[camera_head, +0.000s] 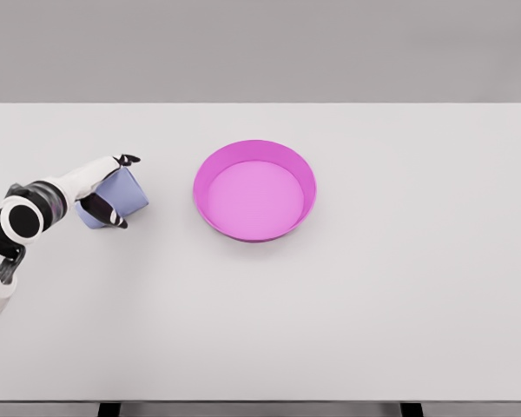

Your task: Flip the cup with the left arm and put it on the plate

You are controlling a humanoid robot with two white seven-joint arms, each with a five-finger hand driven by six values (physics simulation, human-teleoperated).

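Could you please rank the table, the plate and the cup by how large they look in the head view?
1. White rectangular table
2. Round magenta plate
3. Pale blue cup, partly covered by the left hand open around it

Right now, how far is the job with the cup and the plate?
Done: the left hand has reached the cup, left of the plate. In hand: nothing yet; the cup lies between the open fingers. Left: gripping the cup, turning it and setting it on the plate, which holds nothing.
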